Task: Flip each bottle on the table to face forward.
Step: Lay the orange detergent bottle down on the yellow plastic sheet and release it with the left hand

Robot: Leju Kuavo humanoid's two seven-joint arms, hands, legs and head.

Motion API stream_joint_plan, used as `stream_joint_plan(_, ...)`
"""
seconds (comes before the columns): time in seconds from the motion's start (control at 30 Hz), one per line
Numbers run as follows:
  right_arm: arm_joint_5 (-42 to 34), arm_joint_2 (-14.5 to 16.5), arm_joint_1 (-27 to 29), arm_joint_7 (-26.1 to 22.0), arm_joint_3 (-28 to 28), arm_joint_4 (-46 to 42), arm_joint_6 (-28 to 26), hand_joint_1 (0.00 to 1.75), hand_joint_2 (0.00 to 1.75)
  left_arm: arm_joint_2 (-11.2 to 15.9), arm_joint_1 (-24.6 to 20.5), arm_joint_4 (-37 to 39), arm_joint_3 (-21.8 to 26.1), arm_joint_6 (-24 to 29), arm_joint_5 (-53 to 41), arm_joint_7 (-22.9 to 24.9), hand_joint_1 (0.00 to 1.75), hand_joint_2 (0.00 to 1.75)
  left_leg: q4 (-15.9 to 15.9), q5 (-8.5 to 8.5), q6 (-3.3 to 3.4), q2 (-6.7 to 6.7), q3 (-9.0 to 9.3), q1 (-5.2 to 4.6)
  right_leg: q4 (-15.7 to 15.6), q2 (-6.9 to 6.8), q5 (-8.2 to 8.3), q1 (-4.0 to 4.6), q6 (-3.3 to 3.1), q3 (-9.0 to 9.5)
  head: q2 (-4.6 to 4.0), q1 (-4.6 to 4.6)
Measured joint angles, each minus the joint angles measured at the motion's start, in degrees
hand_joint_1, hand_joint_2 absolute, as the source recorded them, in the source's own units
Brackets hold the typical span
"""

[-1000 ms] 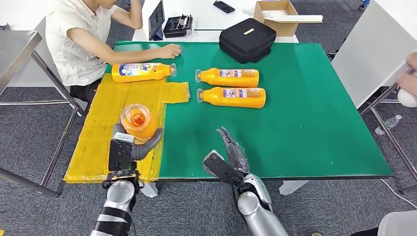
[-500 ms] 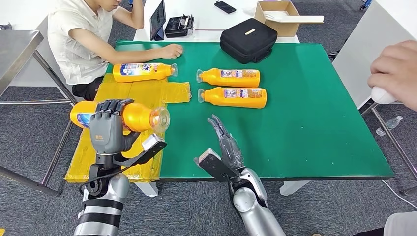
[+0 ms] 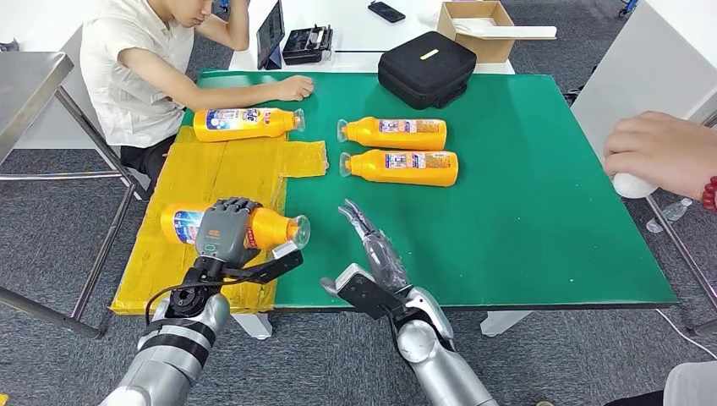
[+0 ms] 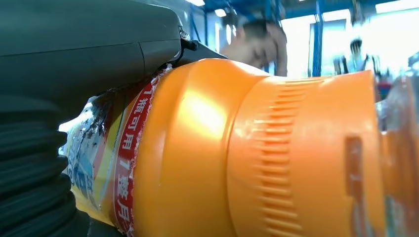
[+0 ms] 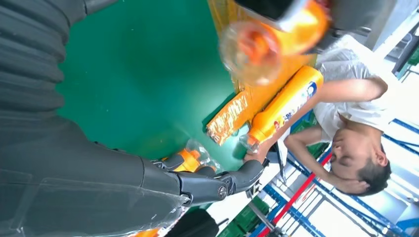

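Note:
My left hand [image 3: 227, 241] grips an orange bottle [image 3: 269, 227] lying sideways low over the yellow mat [image 3: 211, 182], its clear cap pointing right. The left wrist view shows that bottle [image 4: 257, 153] close up, with the hand [image 4: 74, 64] wrapped over its labelled body. My right hand [image 3: 376, 262] hovers open over the green table's [image 3: 524, 211] near edge, fingers spread, holding nothing. Three more orange bottles lie on their sides: one [image 3: 245, 123] at the far end of the mat and two [image 3: 393, 132] [image 3: 399, 167] on the green surface. In the right wrist view the held bottle's cap [image 5: 252, 47] faces the camera.
A seated person [image 3: 144, 68] rests a hand on the table's far left corner. Another person's hand [image 3: 664, 156] reaches in from the right with a white object. A black case [image 3: 425, 68] sits at the back, a cardboard box [image 3: 473, 25] behind it.
My left hand turned the bottle from end-on to sideways, then lowered it toward the mat. The right hand drifted slightly left. The person's hand at the right moved further in.

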Motion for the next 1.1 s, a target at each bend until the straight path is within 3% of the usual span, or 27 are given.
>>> stream_joint_plan(0.17,-0.03,-0.2,-0.72,-0.4,0.78,1.1,-0.17,0.0,1.75,0.98,-1.86,6.84,-0.23,-2.72,-0.43,2.09,0.37,1.75,0.0,0.0,0.0,0.0,-0.01,0.0,0.0,0.0,0.0,0.0,0.0,-0.01,0.0,0.0)
stream_joint_plan(0.4,-0.07,-0.27,-1.31,-0.46,1.21,1.23,-0.19,0.0,1.75,2.02,-4.31,11.76,-0.44,-5.54,-0.47,3.66,0.01,1.75,0.0,0.0,-0.01,0.0,0.02,0.0,0.01,0.0,0.0,0.0,0.0,0.01,0.0,0.0)
stream_joint_plan(0.7,-0.07,-0.28,-1.62,-0.47,1.46,1.89,-0.19,0.0,1.75,2.47,-5.63,14.6,-0.49,-7.83,-0.93,4.86,0.0,1.75,0.0,0.02,-0.01,-0.03,0.05,0.0,0.04,-0.02,0.0,0.0,0.0,0.06,0.0,0.0)
stream_joint_plan(1.1,-0.16,-0.26,-3.31,-1.1,1.56,4.8,-0.65,0.0,1.75,2.38,-8.68,17.61,-0.56,-16.31,-1.1,6.31,0.0,1.75,-0.01,0.02,-0.02,-0.03,0.4,0.0,0.05,-0.02,0.0,0.0,0.0,0.42,0.0,0.0)
